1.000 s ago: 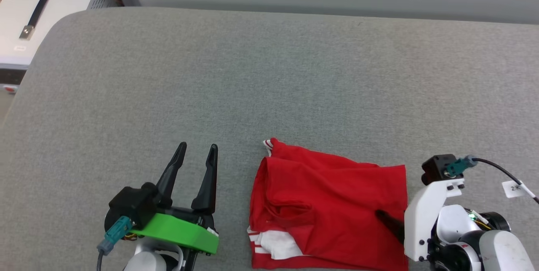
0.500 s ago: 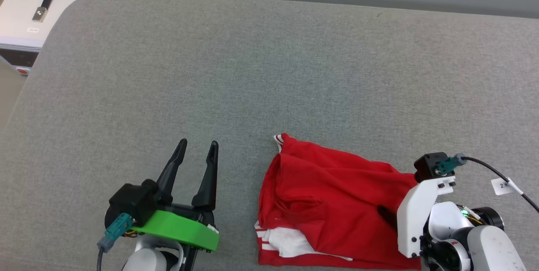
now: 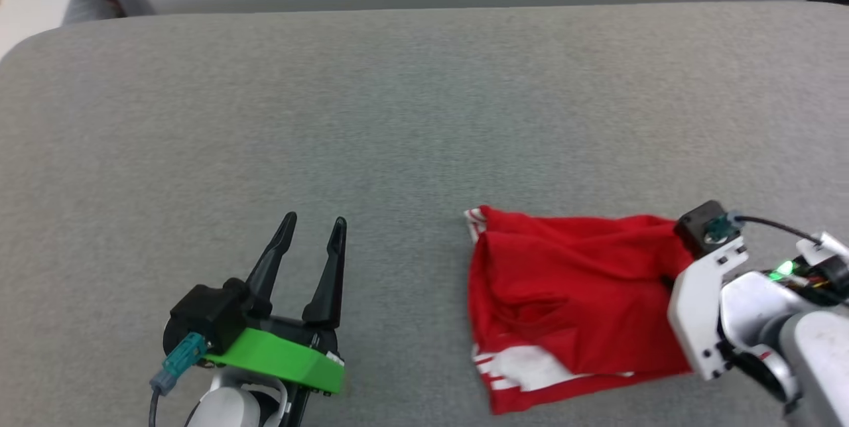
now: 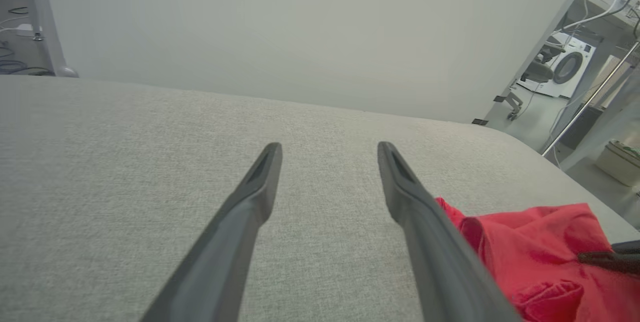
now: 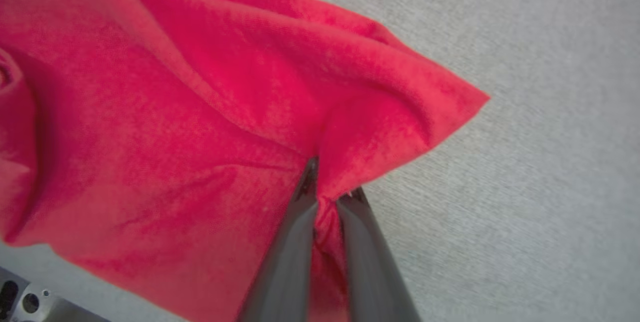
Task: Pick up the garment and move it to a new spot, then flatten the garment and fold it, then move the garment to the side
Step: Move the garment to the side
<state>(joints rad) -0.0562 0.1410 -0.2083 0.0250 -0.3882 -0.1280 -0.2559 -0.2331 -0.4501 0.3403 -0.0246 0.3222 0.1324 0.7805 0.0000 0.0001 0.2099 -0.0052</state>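
Right gripper's (image 5: 332,184) jaws have closed on garment (image 3: 570,281).

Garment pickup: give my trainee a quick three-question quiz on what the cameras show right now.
1. True or false: the left gripper is shut on the garment.
2. Multiple choice: which part of the garment does the right gripper pinch? A) a red fold near a corner B) the white sleeve C) the striped trim
3. Short answer: in the head view, on which side of the left gripper does the garment lie?

Key: 1 false, it stands open and apart from the cloth; 2 A; 3 the right.
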